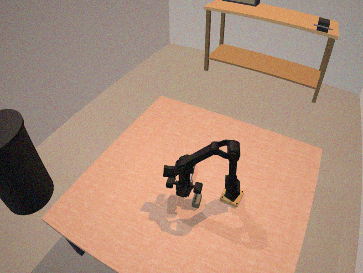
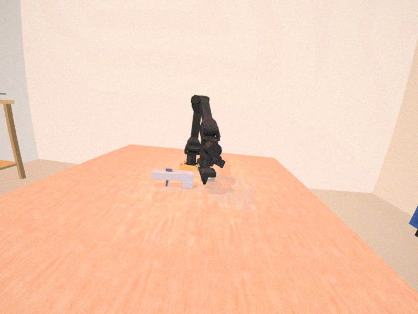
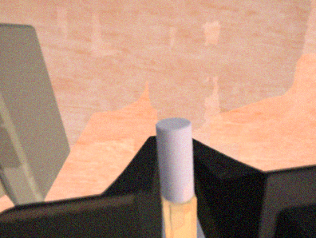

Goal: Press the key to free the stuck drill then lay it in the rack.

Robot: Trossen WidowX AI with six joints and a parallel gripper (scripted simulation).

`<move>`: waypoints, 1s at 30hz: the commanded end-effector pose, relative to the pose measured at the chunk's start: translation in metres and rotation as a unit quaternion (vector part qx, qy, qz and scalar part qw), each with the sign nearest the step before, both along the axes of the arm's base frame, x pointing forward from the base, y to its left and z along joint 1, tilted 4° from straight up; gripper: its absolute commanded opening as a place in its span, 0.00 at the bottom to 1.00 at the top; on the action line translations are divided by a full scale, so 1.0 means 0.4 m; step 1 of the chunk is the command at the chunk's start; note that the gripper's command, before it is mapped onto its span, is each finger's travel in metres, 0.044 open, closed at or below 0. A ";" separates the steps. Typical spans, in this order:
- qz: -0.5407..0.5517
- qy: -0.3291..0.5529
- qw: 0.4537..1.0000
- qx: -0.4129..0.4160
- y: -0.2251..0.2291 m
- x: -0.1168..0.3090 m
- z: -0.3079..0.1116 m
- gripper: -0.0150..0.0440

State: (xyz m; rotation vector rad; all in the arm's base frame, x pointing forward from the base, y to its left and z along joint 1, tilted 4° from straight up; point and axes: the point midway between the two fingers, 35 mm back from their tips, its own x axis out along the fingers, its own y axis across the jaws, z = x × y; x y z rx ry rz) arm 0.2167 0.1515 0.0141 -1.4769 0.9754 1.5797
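The drill (image 3: 175, 164), a pale lavender cylinder with a yellow part behind it, lies between my fingertips. My gripper (image 1: 182, 194) (image 2: 204, 181) (image 3: 165, 141) is shut on it, low over the table. The pale holder block (image 2: 174, 175) stands left of the gripper in the exterior view, and a short yellow stretch shows between them. I cannot tell whether the drill's far end is inside the block. A dark blue piece (image 2: 168, 169), apparently the key, sits on top of the block. The grey-green slotted rack (image 1: 196, 200) (image 2: 212, 179) (image 3: 29, 80) stands beside the gripper, at the left in the wrist view.
The arm's yellow base plate (image 1: 231, 197) (image 2: 187, 165) is fixed to the table (image 1: 140, 140) (image 2: 209, 243), close to the rack. A black cylinder (image 1: 22, 173) stands off the table's left side. A wooden workbench (image 1: 264, 15) is at the back wall.
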 end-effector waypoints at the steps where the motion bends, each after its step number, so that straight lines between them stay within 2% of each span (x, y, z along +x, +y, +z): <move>1: -0.001 -0.001 1.000 -0.002 -0.002 0.000 0.005 0.25; 30: -0.001 0.000 1.000 0.000 0.091 -0.041 0.005 0.25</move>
